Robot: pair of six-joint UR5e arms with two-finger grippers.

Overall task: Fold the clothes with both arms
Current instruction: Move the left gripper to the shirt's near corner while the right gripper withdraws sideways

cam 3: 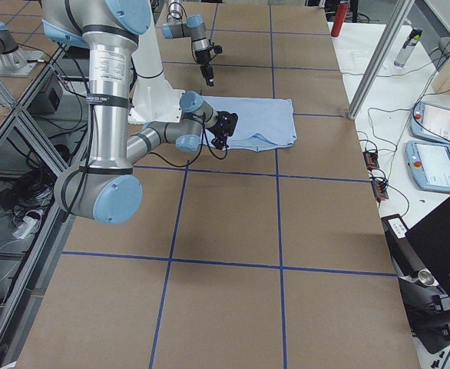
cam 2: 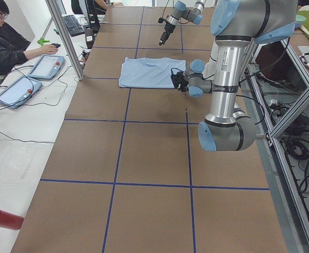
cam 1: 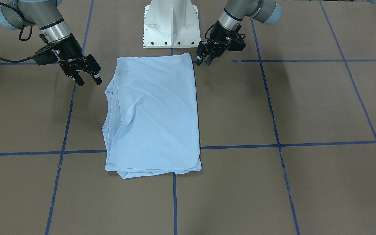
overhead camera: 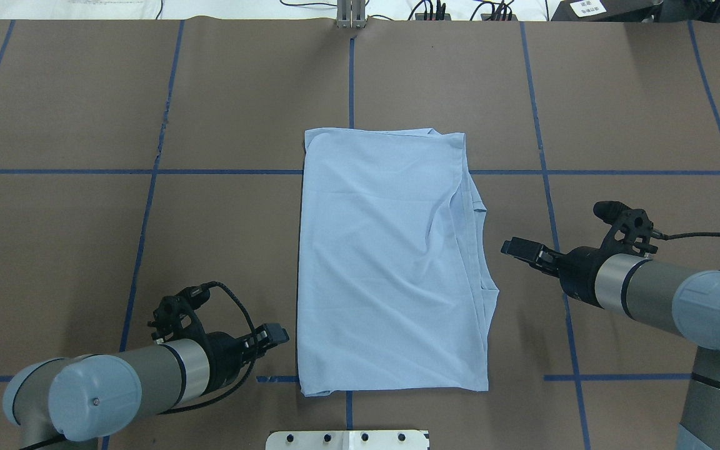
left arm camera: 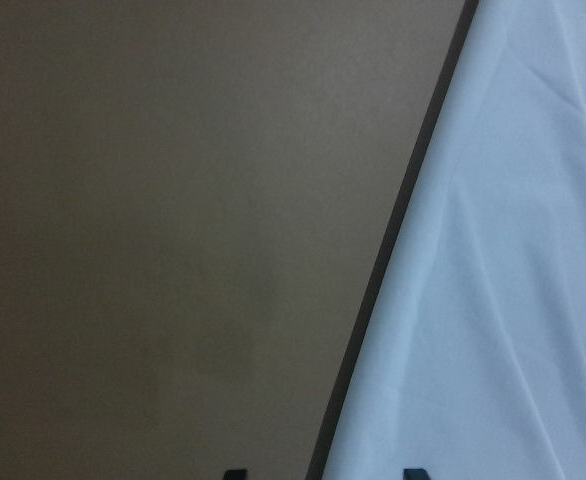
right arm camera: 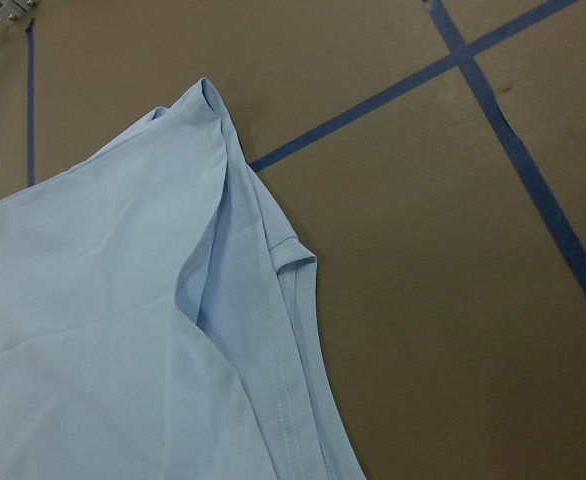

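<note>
"looking down, we see our shirt (cam 1: pixel 155 114) folded on the table (cam 1: pixel 305 104), left gripper (cam 1: pixel 204 62) and right gripper (cam 1: pixel 90 82) spread, empty."
"if we pinch just the top layer, it could come undone."

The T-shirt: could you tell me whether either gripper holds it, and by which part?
Nothing is held. The left gripper and the right gripper both stand open beside the T-shirt, neither closed on cloth.
</note>
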